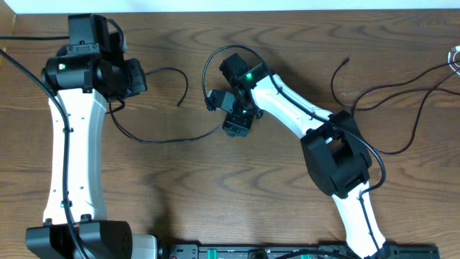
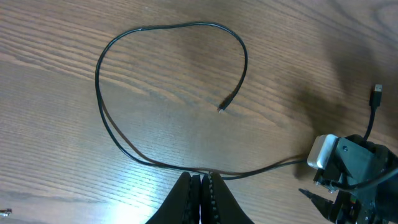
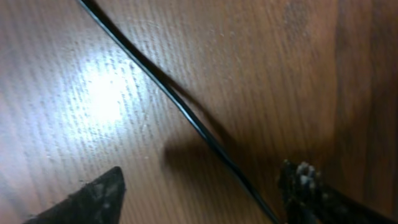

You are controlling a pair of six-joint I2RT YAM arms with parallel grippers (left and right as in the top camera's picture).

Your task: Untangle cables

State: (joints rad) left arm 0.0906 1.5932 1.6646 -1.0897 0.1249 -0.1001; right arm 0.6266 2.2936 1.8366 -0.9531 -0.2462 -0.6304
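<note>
A thin black cable lies in a loop on the wooden table, its small plug end free. In the left wrist view the cable loops round its plug and runs right to my right gripper. My left gripper is shut. I cannot tell if its tips touch the cable. In the overhead view my left gripper is over the loop's left side. My right gripper is open. The cable runs diagonally between its fingers.
More thin black cables lie spread over the right of the table, one end pointing up. A pale cord end shows at the right edge. A thicker black cord arches over the right wrist.
</note>
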